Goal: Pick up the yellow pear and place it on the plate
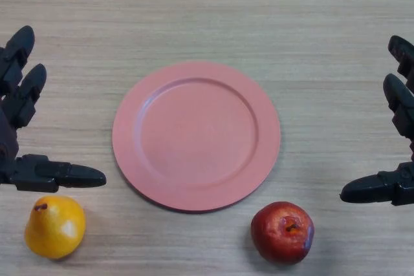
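On wood-grain table (pixel 207 4): plate (pixel 196 135), pear (pixel 55 225); L robot hand (pixel 19 127) & R robot hand (pixel 394 140) open, empty.

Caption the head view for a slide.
Open left hand above yellow pear; empty pink plate centre; red apple; right hand open.

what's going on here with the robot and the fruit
Nothing is being handled yet. The left hand and right hand hang open at the table's edges. The yellow pear lies just below the left hand, untouched. The pink plate in the middle holds nothing, and a red apple sits below its right side.
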Controlling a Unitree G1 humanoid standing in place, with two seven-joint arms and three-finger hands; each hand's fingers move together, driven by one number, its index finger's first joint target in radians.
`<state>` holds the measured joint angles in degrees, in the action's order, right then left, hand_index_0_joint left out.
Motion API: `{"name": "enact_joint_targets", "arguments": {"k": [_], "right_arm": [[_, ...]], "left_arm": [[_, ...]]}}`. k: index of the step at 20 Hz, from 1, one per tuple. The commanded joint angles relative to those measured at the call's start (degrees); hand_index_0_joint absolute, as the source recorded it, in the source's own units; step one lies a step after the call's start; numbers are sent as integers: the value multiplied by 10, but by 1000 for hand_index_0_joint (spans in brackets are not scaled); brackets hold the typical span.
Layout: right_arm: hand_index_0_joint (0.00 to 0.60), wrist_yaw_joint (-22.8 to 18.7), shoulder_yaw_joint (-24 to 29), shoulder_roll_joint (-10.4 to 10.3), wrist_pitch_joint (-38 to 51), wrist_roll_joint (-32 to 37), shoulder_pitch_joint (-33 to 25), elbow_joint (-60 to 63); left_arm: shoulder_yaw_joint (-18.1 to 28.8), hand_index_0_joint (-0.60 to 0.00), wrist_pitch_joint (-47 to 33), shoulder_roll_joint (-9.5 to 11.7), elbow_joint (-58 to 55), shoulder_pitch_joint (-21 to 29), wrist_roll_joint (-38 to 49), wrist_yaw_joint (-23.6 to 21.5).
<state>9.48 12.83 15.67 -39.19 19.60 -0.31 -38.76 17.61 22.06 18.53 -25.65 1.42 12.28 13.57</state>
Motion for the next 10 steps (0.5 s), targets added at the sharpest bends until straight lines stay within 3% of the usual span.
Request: {"name": "enact_joint_targets", "arguments": {"k": [1, 5, 6, 10], "right_arm": [[0, -9, 38, 16, 90, 9, -15, -26], [0, -10, 34, 16, 99, 3, -16, -19], [0, -9, 35, 17, 97, 5, -18, -19], [0, -15, 34, 12, 78, 29, -18, -18]], "left_arm": [[33, 0, -90, 22, -24, 18, -6, 5], [31, 0, -77, 20, -35, 11, -11, 7], [38, 0, -40, 22, -55, 8, 0, 16], [52, 0, -54, 10, -94, -32, -49, 77]]}}
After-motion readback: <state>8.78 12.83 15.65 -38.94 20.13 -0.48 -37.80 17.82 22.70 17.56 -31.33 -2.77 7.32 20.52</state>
